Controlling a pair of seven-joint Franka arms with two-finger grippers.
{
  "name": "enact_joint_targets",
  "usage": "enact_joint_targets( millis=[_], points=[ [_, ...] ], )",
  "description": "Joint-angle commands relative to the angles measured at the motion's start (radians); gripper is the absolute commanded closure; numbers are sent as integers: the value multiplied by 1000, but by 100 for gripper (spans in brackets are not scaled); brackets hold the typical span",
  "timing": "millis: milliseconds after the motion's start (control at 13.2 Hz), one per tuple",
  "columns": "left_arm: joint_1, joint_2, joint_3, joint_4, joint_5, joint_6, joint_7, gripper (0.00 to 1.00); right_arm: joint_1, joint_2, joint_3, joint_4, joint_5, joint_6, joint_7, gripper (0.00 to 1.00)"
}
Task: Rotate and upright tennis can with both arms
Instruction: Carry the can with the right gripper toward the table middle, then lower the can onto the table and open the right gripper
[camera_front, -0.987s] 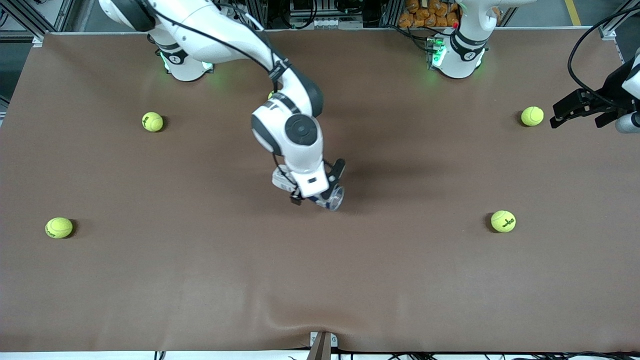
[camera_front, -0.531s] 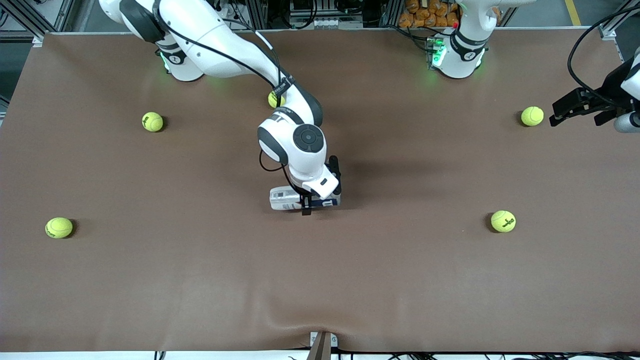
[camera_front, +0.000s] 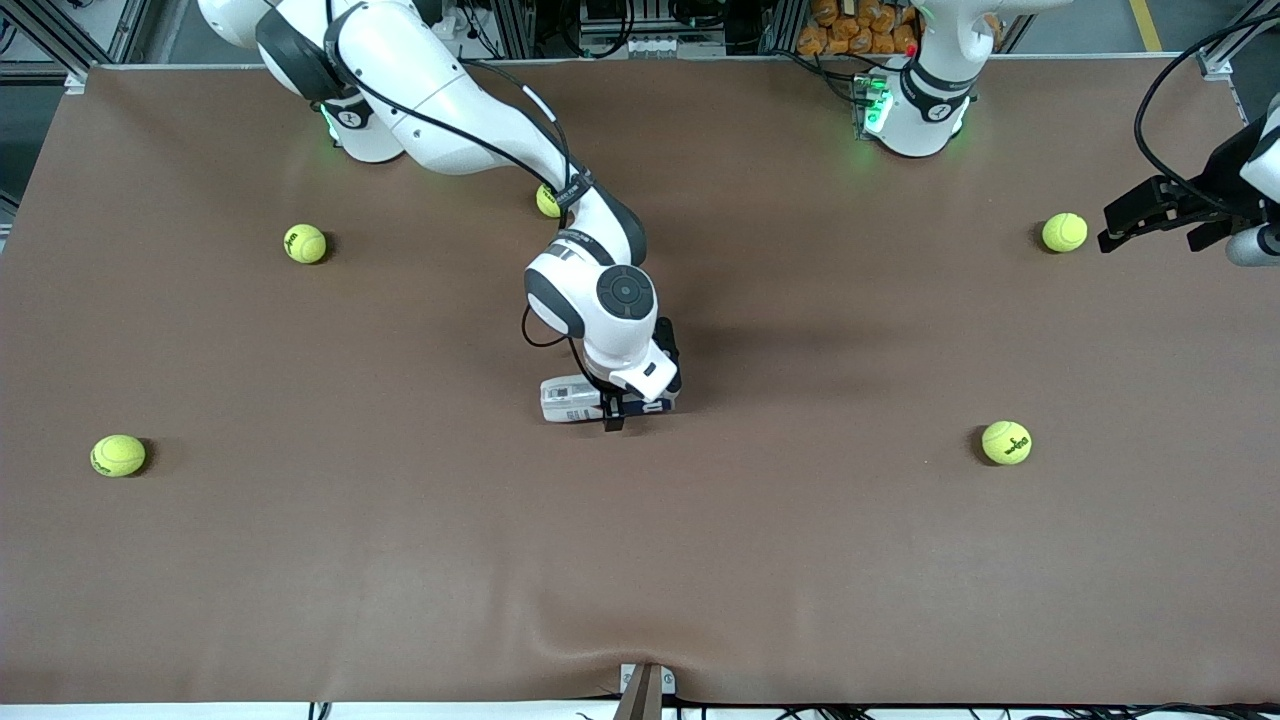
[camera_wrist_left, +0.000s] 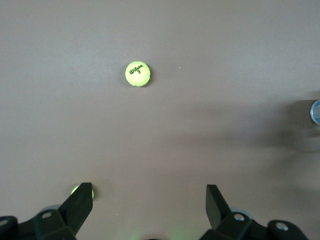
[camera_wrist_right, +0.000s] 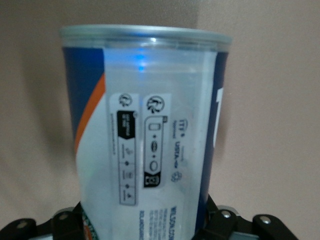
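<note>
The tennis can (camera_front: 580, 398) lies on its side on the brown worktop (camera_front: 400, 560), roughly in the middle of it, its long axis running from the right arm's end toward the left arm's end. The right arm (camera_front: 450, 90) reaches out from its base and bends down over the can, and the right tool (camera_front: 628, 402) sits at the part of the can toward the left arm's end, its fingers closed across the can's body. In the right wrist view the can (camera_wrist_right: 145, 135) fills the picture, its clear wall, white printed label and dark-blue and orange panels running away from the camera to the pale rim, with the tool's black fingers pressed against each side of it.

The left arm (camera_front: 935, 90) waits, and the left tool (camera_front: 1125, 222) hangs over the worktop's edge at the left arm's end, well apart from the can. In the left wrist view the left tool (camera_wrist_left: 147, 202) has its fingers spread wide with nothing between them.

Five tennis balls lie around the can, all apart from it. One (camera_front: 547, 200) lies farther from the front camera than the can and is partly hidden by the right arm. Two (camera_front: 305, 243) (camera_front: 118, 455) lie toward the right arm's end, and two (camera_front: 1064, 232) (camera_front: 1006, 442) toward the left arm's end.
</note>
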Motion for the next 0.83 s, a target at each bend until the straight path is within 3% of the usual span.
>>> enact_joint_targets(
  millis=[0, 228, 380, 531, 759],
  points=[
    [4, -2, -5, 4, 6, -12, -1, 0, -12, 4, 2, 14, -29, 8, -9, 0],
    [2, 0, -5, 4, 6, -12, 1, 0, -6, -47, 8, 16, -18, -21, -10, 0],
    [1, 4, -5, 5, 4, -12, -2, 0, -5, -122, 19, 17, -8, -125, -3, 0],
    [1, 6, -5, 5, -14, -12, -1, 0, -9, -209, 25, 16, 57, -212, 0, 0],
    [7, 24, -5, 7, -89, -7, 2, 0, -84, -312, 20, 14, 77, -274, 25, 0]
  ],
)
